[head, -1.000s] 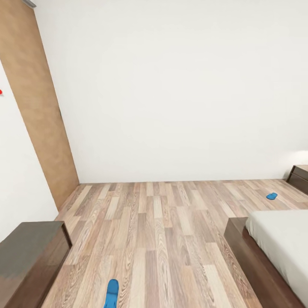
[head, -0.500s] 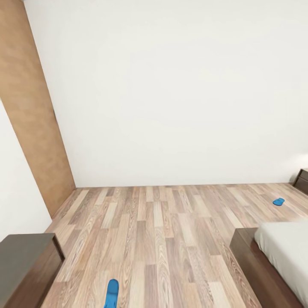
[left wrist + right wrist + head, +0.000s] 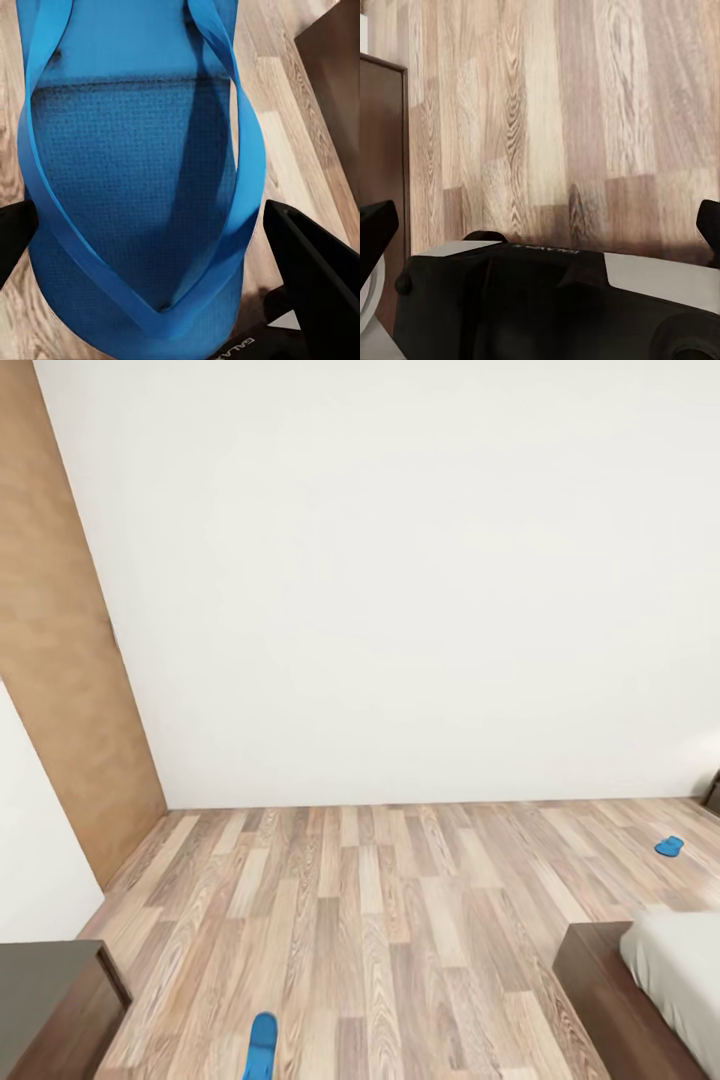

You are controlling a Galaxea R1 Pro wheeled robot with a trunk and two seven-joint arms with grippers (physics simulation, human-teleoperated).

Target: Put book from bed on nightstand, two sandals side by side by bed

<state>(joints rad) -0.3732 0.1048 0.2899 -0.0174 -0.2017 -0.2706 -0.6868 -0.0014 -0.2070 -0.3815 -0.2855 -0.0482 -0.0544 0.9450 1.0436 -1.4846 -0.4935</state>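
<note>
In the left wrist view a bright blue sandal lies between the two black fingers of my left gripper, which is shut on it. Its tip pokes up at the bottom edge of the head view as a blue sandal. The second sandal lies flat on the floor far right, beyond the bed, whose dark frame corner and pale mattress show at the lower right. A sliver of a nightstand sits at the right edge. My right gripper hangs open over bare planks. The book is out of view.
A low dark brown cabinet stands at the lower left, and its side also appears as a dark cabinet in the right wrist view. A tan door panel leans along the left wall. Wood-plank floor stretches between cabinet and bed.
The whole head view has shifted: bed, far sandal and nightstand slid right and down, and the cabinet sank lower. The held sandal keeps its place in the picture.
</note>
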